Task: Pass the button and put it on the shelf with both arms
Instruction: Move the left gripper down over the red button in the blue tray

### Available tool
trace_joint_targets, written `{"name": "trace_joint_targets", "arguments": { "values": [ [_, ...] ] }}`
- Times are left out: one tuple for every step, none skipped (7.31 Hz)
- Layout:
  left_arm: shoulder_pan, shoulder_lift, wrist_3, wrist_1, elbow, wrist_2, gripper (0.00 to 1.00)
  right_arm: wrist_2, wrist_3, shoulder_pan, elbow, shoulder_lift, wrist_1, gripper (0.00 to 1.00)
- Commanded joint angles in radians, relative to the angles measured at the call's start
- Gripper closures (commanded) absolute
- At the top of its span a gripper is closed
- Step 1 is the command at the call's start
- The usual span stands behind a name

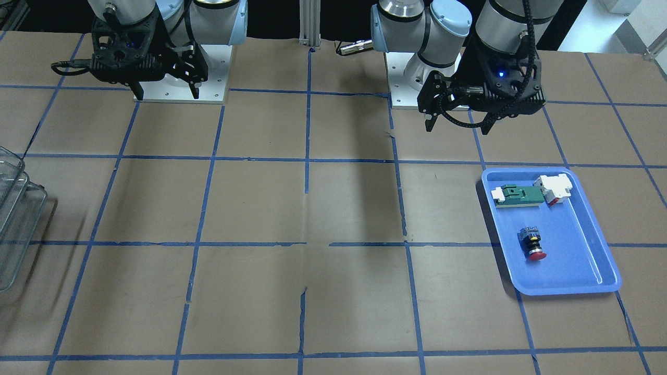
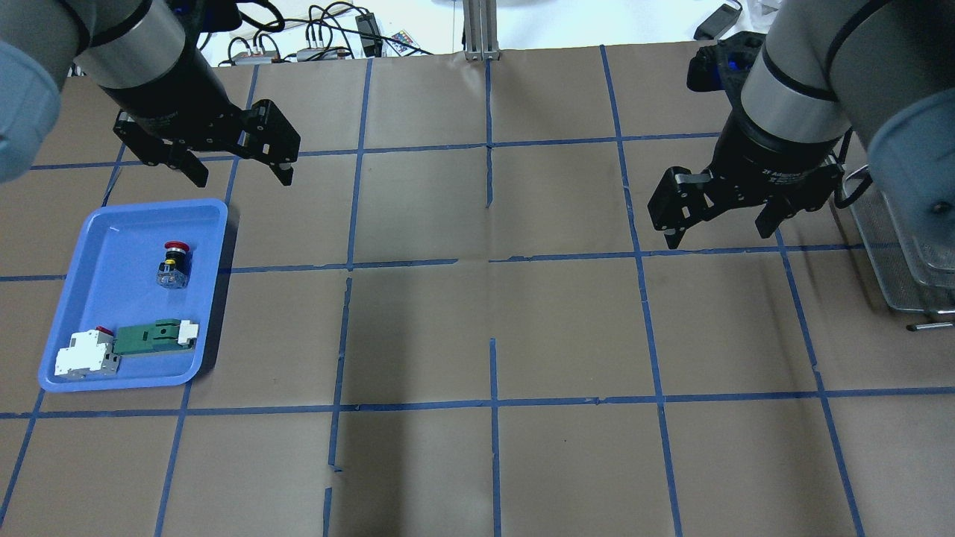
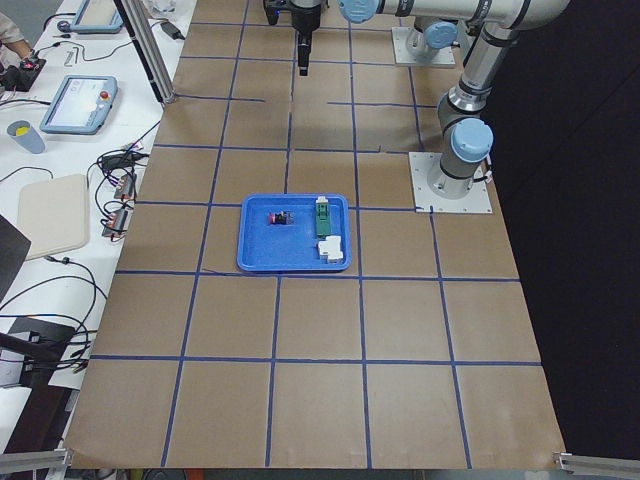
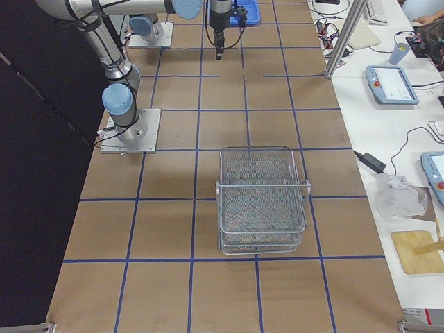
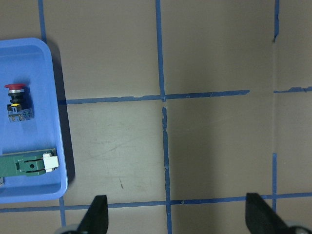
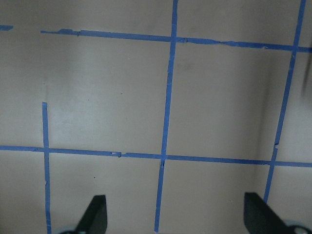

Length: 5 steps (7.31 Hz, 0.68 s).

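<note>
blue tray (image 2: 104, 253) with green-and-white block (image 2: 153, 337) just beside white-and-red block (image 2: 86, 354)

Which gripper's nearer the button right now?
Left. The left gripper hangs open just past the blue tray holding the button; the right gripper is far across the table, beside the shelf.

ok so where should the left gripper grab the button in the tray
Take the button by its short black body, with the left gripper coming straight down and closing across the body's sides. It lies on its side in the blue tray, red cap pointing away from the robot. The rounded cap would likely slip, and the body's sides are clear.
</note>
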Motion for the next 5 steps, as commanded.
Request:
{"name": "trace_joint_targets", "arguments": {
  "values": [
    [0.001, 0.0, 0.006, 0.002, -0.001, -0.002, 0.0, -0.009, 0.003, -0.019, 0.005, -0.03, 0.01, 0.0],
    [0.006, -0.002, 0.024, 0.003, -0.002, 0.0, 0.0, 0.003, 0.003, -0.032, 0.006, -0.031, 0.01, 0.0],
    [0.023, -0.012, 0.11, 0.027, -0.004, 0.001, 0.0, 0.003, 0.004, -0.03, 0.008, -0.031, 0.004, 0.0],
    [0.091, -0.021, 0.22, 0.044, -0.022, -0.002, 0.0, 0.0, 0.003, -0.029, 0.011, -0.028, 0.003, 0.0],
    [0.174, -0.025, 0.301, 0.064, -0.066, 0.0, 0.0, -0.011, 0.0, -0.031, 0.011, -0.027, 0.003, 0.0]
  ]
}}
